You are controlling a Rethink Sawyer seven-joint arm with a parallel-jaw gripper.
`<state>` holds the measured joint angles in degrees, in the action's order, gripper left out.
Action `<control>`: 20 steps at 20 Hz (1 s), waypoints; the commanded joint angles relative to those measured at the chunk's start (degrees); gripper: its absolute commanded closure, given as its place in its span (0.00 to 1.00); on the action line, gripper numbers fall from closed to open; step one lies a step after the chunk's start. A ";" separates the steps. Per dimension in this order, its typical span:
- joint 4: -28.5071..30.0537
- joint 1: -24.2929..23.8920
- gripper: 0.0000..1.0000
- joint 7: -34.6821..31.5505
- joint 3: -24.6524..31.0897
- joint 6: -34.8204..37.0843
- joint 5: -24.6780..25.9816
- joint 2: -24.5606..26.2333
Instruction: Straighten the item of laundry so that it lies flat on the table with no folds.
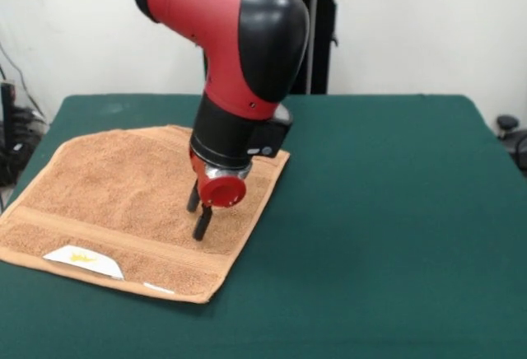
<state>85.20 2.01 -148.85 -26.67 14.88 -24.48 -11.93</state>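
a: looking at the small light-brown terry towel (123, 202) on the dark green felt desk (387, 235), what does flattening it need?

b: a low, gentle outward drag; press too hard and the pile may bunch. its far left corner looks turned in, a white label (84, 261) shows at the near edge.

a: and the jaws (198, 213)?

b: two black fingers (202, 225) fully parted, gripping nothing, tips at the towel's right part, directly above it.

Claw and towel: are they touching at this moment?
Cannot tell. In the front view the claw points down over the towel, its lower fingertip overlapping the cloth, but this angle shows neither contact nor a gap plainly.
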 commanded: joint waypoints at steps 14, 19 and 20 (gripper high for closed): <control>0.21 2.90 1.00 -5.23 8.12 3.07 3.49 0.94; -0.47 2.61 0.00 -3.41 8.01 -1.25 5.47 1.94; -0.70 2.83 0.00 -3.22 7.67 -1.18 5.69 2.10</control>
<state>84.81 3.17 -148.85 -25.21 17.11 -21.50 -13.40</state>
